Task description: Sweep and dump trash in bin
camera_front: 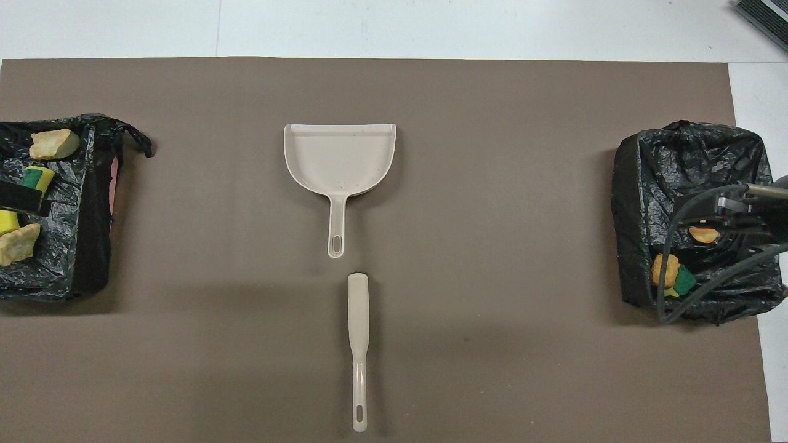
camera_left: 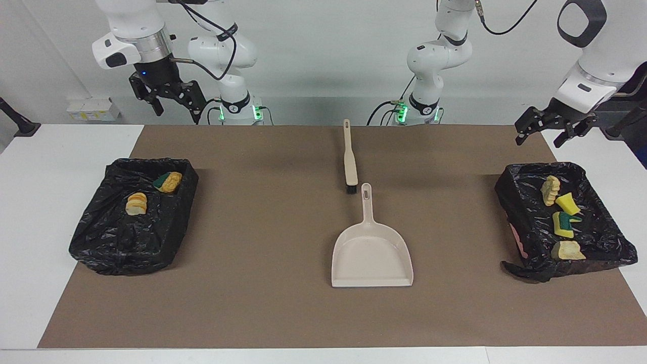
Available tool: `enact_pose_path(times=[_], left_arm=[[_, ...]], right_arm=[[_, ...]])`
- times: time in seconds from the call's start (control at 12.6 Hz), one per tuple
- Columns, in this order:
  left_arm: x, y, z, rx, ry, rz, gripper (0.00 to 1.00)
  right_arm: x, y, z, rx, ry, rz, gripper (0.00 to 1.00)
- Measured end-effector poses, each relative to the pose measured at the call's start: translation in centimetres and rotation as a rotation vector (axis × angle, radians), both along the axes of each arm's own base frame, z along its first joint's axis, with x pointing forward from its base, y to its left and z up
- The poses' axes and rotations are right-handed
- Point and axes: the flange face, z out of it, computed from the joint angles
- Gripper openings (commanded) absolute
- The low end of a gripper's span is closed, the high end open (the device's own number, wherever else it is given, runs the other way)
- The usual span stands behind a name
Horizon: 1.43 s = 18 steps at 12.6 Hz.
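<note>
The trash lies in two bins lined with black bags. The bin (camera_left: 520,202) at the left arm's end holds several scraps: tan chunks (camera_left: 550,190) and yellow-green sponge pieces (camera_left: 563,224). The bin (camera_left: 101,237) at the right arm's end holds a bread-like lump (camera_left: 136,203) and a sponge piece with a lump (camera_left: 168,182). The beige dustpan (camera_left: 371,247) and brush (camera_left: 350,159) lie on the mat's middle, the brush nearer to the robots. My left gripper (camera_left: 538,141) hangs open and empty high up at its bin. My right gripper (camera_left: 177,114) hangs open and empty, high up at its bin.
A brown mat (camera_left: 252,253) covers the table's middle, with white table (camera_left: 40,167) at both ends. In the overhead view the dustpan (camera_front: 338,154) lies with its mouth away from the robots, and the brush (camera_front: 358,344) is in line with its handle.
</note>
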Motion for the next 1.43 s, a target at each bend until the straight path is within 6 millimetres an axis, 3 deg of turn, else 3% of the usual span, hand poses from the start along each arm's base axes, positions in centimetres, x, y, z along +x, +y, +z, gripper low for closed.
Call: enact_pose_path(times=[0.16,0.55,1.11,1.43], left_arm=[[-0.4,-0.9,-0.8,0.002,0.019,-0.007,1.00],[-1.1,-0.4,0.6,0.008,-0.005,0.008,1.00],[-1.2,-0.8,0.6,0.009,-0.005,0.001,1.00],[-1.0,-2.4,0.7,0.008,-0.022,-0.031,1.00]], right_arm=[[0.6,-0.4,0.7,0.004,0.005,-0.006,1.00],[1.6,-0.4,1.0,0.007,0.005,-0.004,1.00],[1.6,-0.3,1.0,0.009,0.004,-0.002,1.00],[1.6,-0.3,1.1,0.009,0.004,-0.002,1.00]])
